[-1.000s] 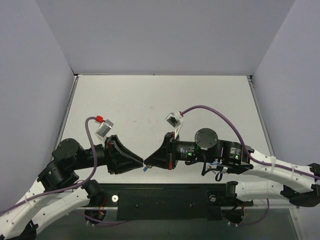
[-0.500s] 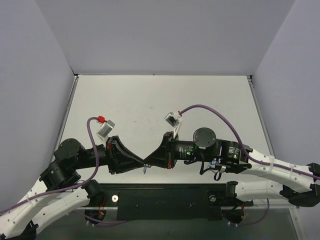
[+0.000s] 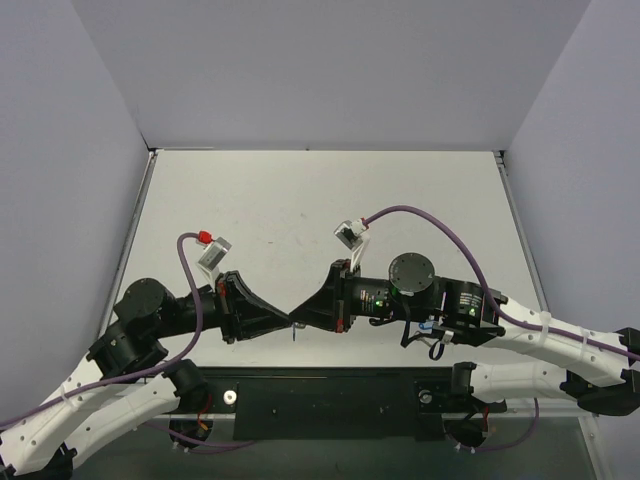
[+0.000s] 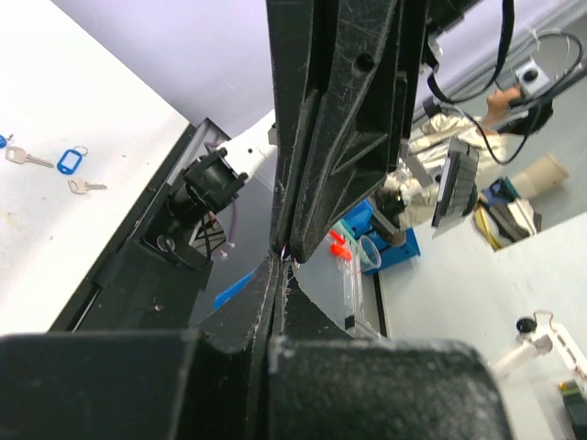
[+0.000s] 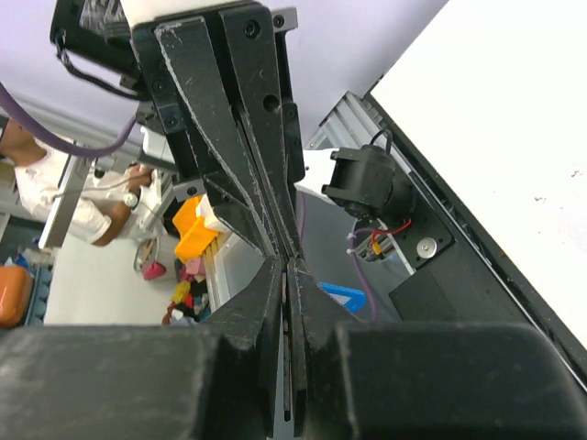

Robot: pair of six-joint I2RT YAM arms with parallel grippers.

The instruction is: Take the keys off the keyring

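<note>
My left gripper (image 3: 287,322) and right gripper (image 3: 301,320) meet tip to tip above the table's near edge. Both are shut. A tiny blue tag (image 3: 297,333) hangs just below the tips. In the right wrist view a thin silver blade, seemingly a key (image 5: 287,302), sits edge-on between my right gripper's (image 5: 286,268) fingers. In the left wrist view my left gripper (image 4: 279,263) pinches a tiny glinting bit, seemingly the keyring (image 4: 288,252), against the right fingers (image 4: 312,183). Two loose silver keys (image 4: 18,157) (image 4: 85,186) and a blue tag (image 4: 68,161) lie on the table.
The white table (image 3: 420,190) is walled by grey panels on three sides. A black rail (image 3: 330,395) runs along the near edge. Purple cables (image 3: 440,225) loop over both wrists. Beyond the table edge are bins and clutter (image 4: 367,238).
The meeting point of the two grippers has drifted slightly right and away from the near edge. The small hanging piece moved with it. My left gripper has closed; my right gripper stays shut.
</note>
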